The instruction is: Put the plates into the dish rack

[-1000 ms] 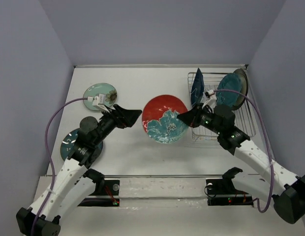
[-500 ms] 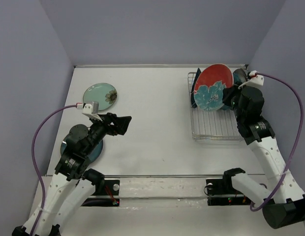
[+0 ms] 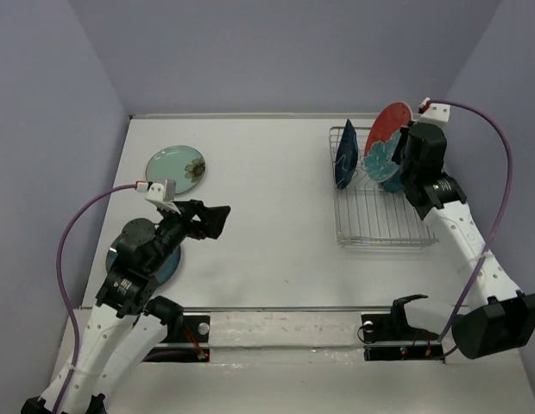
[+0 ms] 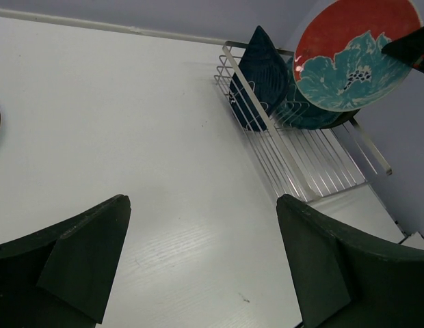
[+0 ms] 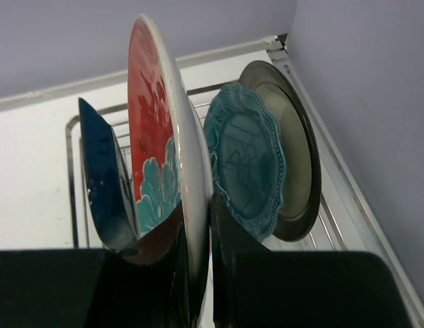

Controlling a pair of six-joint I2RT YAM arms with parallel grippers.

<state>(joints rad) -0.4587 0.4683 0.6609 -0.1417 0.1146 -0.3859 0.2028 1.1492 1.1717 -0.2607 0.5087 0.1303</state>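
Note:
My right gripper (image 3: 404, 152) (image 5: 197, 209) is shut on the rim of the red plate with teal flowers (image 3: 384, 140) (image 5: 154, 150) (image 4: 349, 55). It holds the plate on edge over the far end of the dish rack (image 3: 380, 216) (image 4: 294, 157). The plate sits between the navy plate (image 3: 344, 155) (image 5: 102, 178) and the teal scalloped plate (image 5: 246, 160), both standing in the rack. Behind them stands a cream plate with a brown rim (image 5: 301, 157). The red plate's lower edge is hidden. My left gripper (image 3: 217, 217) (image 4: 202, 205) hangs open over bare table.
A mint-green plate with a dark flower (image 3: 177, 164) lies flat at the table's far left. A blue-teal round plate (image 3: 118, 259) lies partly under my left arm. The greyish-lavender side wall runs close along the rack's right side.
My right arm carried the red plate from the middle of the table to the rack and turned it on edge. My left arm drew back to the left, gripper still open.

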